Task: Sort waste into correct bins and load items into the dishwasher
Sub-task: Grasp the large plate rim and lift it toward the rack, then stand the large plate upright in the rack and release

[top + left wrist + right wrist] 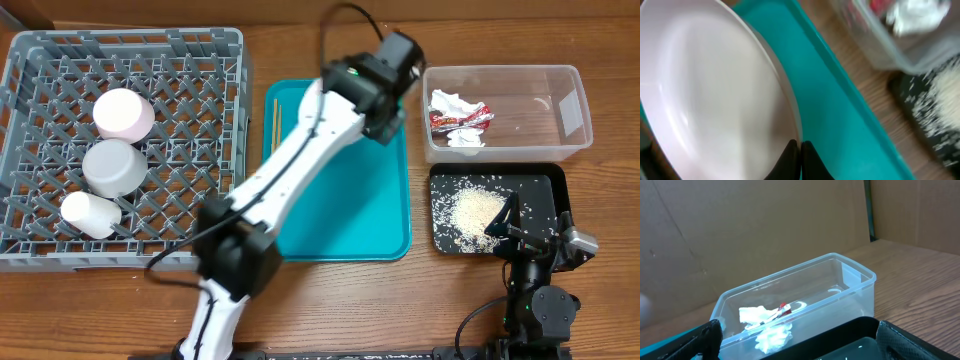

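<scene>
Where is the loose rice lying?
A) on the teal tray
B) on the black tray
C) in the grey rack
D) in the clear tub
B: the rice is heaped on the black tray; the clear tub holds only a wrapper and tissue.

The white-and-black left arm stretches from its base at 7 o'clock toward 1 o'clock. The left gripper is pinched on the rim of a round white plate. The black right arm sits folded at 4 o'clock, and the right gripper is spread wide.
</scene>
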Tool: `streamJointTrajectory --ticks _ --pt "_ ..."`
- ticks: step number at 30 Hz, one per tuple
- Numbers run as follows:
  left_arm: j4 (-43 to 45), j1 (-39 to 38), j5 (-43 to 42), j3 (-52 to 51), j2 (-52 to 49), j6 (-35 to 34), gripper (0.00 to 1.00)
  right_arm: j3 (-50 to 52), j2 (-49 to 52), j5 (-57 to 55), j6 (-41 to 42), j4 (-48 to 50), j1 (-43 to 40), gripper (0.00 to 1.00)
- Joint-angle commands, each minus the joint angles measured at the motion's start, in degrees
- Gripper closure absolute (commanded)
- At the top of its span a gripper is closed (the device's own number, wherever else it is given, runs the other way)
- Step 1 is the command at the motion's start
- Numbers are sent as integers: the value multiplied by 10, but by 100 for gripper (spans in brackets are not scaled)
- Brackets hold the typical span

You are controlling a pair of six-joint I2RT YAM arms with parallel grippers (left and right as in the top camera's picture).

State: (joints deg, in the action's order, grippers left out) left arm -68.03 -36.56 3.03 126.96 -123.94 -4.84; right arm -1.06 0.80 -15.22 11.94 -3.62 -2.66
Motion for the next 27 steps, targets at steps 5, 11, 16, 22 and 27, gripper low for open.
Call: streamJointTrajectory --ticks 5,11,16,22,27 --pt "-56 160 -58 21 146 -192 96 6 -6 -1 0 4 -4 0" --pt "-133 328 -199 17 149 -167 96 6 -6 -1 0 4 -4 0" --pt "-162 401 -307 17 149 -53 96 6 -6 -1 0 4 -4 0" --pt "-249 507 -525 17 149 193 96 6 -6 -1 0 4 -4 0" --pt "-268 551 -561 17 149 233 96 6 -6 -1 0 4 -4 0"
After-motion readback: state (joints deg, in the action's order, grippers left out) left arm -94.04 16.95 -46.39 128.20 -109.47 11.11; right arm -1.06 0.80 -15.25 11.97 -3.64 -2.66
